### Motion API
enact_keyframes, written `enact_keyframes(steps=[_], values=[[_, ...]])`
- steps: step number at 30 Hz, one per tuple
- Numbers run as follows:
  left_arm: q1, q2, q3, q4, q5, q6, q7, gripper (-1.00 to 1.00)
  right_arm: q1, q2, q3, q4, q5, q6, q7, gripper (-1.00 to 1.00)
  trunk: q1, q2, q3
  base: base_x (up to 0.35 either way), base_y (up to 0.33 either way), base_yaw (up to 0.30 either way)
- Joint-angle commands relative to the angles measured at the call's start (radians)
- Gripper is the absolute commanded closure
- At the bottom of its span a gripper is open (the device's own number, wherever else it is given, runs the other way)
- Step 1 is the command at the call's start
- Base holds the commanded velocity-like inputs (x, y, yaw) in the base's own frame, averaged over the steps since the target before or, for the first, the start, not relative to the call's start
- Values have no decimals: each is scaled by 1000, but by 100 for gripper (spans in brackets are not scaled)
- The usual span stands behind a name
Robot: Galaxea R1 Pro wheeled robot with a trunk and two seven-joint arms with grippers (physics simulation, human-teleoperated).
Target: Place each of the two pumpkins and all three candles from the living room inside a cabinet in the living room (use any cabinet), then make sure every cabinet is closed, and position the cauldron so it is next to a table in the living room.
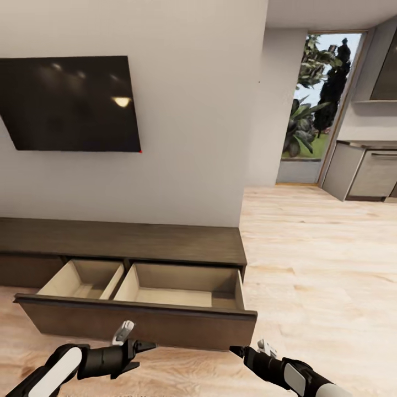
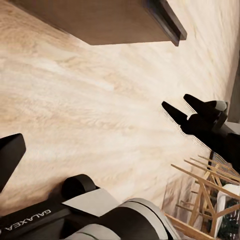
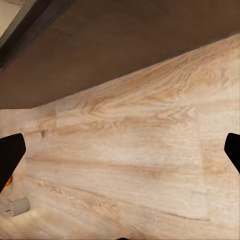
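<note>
Cabinet (image 1: 127, 242) — low dark-brown unit running along the pale wall under a black wall screen (image 1: 71, 103); its right end is reaching the wall corner, with bare plank floor (image 1: 320, 264) opening beyond it toward a glazed doorway (image 1: 320, 105) and grey kitchen units (image 1: 364, 173).

Drawer (image 1: 138, 320) — standing pulled well out over the floor, its dark front panel projecting toward the robot; two pale-wood compartments are showing, split by a divider (image 1: 113, 281), and both are lying bare inside. The front panel's right corner is overhanging open floor.

Left gripper (image 1: 144, 347) — hovering low, just in front of the drawer front, arm lying nearly level and pointing toward the robot's right; fingers are standing apart, holding nothing.

Right gripper (image 1: 236, 350) — hovering below the drawer's right corner, forearm angling in from the lower right and pointing left; in the right wrist view its two dark fingertips (image 3: 11, 155) are sitting at opposite edges, spread wide over bare planks, empty.

Candle (image 3: 19, 205) — one stubby cream cylinder is lying on the floor in the right wrist view, with an orange sliver, too small to identify, just beside the fingertip
</note>
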Motion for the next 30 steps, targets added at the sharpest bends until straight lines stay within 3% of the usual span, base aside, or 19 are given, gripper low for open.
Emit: enact_keyframes(steps=[1, 9, 30], values=[[-1, 1, -3, 5, -6, -7, 0, -100, 0, -1, 6, -1, -10, 7, 1, -100, 0, 0, -1, 0, 0, 289], [-3, 0, -2, 26, -17, -32, 69, -100, 0, -1, 7, -1, -9, 4, 1, -100, 0, 0, -1, 0, 0, 291], [-3, 0, -2, 28, -20, -37, 78, -100, 0, 2, 8, 0, -9, -13, -1, -100, -8, 14, 5, 0, 0, 292]])
